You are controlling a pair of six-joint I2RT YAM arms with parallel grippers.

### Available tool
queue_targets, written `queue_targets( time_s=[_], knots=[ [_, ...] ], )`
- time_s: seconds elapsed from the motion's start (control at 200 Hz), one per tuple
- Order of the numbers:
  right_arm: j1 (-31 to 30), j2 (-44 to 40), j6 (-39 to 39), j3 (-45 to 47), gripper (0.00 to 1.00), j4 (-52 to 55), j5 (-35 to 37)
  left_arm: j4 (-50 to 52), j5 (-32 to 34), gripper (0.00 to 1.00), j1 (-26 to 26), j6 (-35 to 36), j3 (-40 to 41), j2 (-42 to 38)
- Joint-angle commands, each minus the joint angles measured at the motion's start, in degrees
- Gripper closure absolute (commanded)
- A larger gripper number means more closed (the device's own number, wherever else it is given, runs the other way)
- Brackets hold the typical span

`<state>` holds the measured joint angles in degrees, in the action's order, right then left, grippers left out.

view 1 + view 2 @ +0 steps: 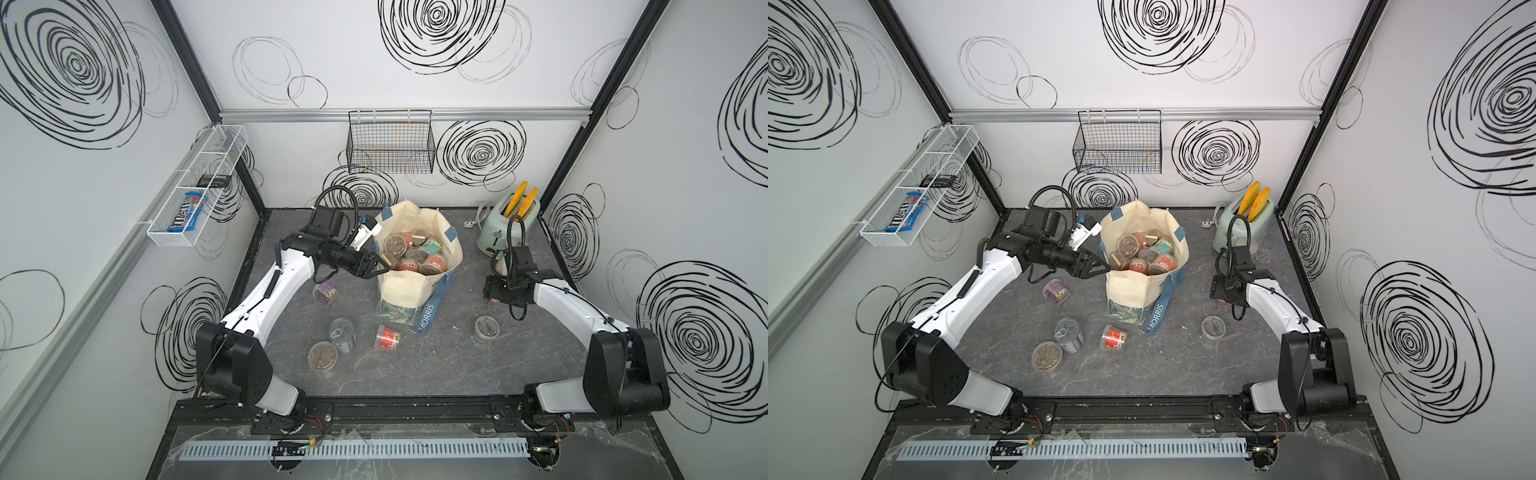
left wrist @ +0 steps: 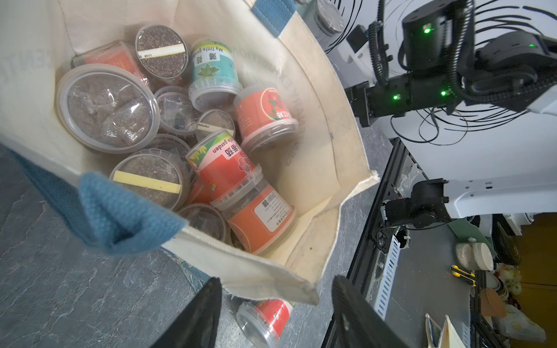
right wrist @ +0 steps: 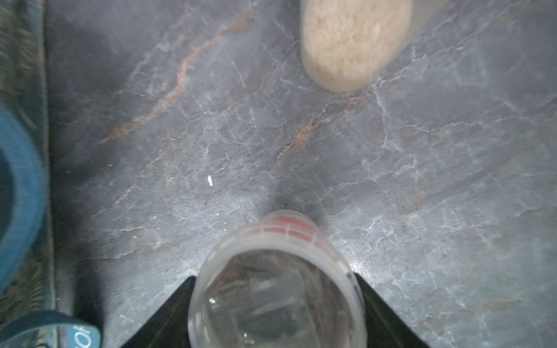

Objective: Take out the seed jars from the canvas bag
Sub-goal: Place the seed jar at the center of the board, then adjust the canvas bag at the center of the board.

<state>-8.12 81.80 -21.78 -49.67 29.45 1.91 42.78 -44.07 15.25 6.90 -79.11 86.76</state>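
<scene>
The canvas bag (image 1: 405,291) stands open mid-table, with several seed jars (image 1: 411,253) piled inside, red, orange and green labelled (image 2: 223,162). My left gripper (image 1: 384,268) is open at the bag's left rim; in the left wrist view its fingers (image 2: 208,304) straddle a corner of the rim, holding nothing. My right gripper (image 1: 494,297) points down at the table to the right of the bag and is open around a red-labelled seed jar (image 3: 280,235). Loose seed jars lie on the table: purple (image 1: 325,291), red (image 1: 388,337), clear-lidded (image 1: 322,356) and another (image 1: 487,328) near the right arm.
A tin can (image 1: 343,333) stands among the loose jars at front left. A canister with beige contents (image 3: 352,45) stands just beyond the right gripper. A mint toaster (image 1: 509,224) sits at the back right. The bag's blue strap (image 1: 428,316) trails across the table.
</scene>
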Motion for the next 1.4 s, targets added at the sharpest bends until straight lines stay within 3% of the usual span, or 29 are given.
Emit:
queue_targets(
  time_s=[0.0,0.165,0.495,0.51,0.595,0.695,0.825,0.961,1.086,1.226,1.396],
  knots=[
    [0.2,1.1,-1.8,1.5,0.26,-2.2,0.9,0.1,-0.3,0.37,-0.6,1.5,-0.8,-1.2],
    [0.2,1.0,-3.0,2.7,0.25,-3.7,0.9,0.2,-0.1,0.37,-0.6,1.6,-0.7,-1.4],
    [0.2,-4.8,-4.5,0.1,0.07,1.2,5.1,0.5,-0.2,0.29,-0.6,1.9,-0.8,-2.1],
    [0.3,-5.4,-4.4,-0.2,0.0,1.5,5.3,0.6,-0.2,0.28,-0.6,1.9,-0.8,-2.2],
    [0.3,-7.8,-3.2,-3.0,0.03,3.3,5.1,2.0,-0.5,0.26,-0.6,3.5,-1.9,-2.1],
    [1.1,-9.8,-1.4,-6.6,0.03,4.1,1.1,5.7,0.7,0.23,-0.7,6.7,-5.5,-1.2],
    [1.7,-12.9,3.1,-9.9,0.03,0.9,-10.2,9.5,0.7,0.22,-1.6,7.5,-10.9,0.7],
    [1.8,-15.2,1.6,-10.7,0.03,-5.8,-19.6,10.1,1.4,0.21,-2.6,7.4,-15.6,2.2],
    [1.4,-11.3,-0.8,-15.3,0.03,-6.5,-27.1,5.0,8.0,0.16,-3.2,6.8,-18.8,4.3],
    [-0.9,-6.9,0.0,-19.2,0.01,-8.7,-26.9,-2.0,11.3,0.09,-4.3,2.2,-22.9,9.8],
    [-3.8,0.1,1.1,-25.5,0.02,-7.1,-23.4,-2.7,9.0,0.0,-4.4,-0.9,-29.9,18.8]
  ],
)
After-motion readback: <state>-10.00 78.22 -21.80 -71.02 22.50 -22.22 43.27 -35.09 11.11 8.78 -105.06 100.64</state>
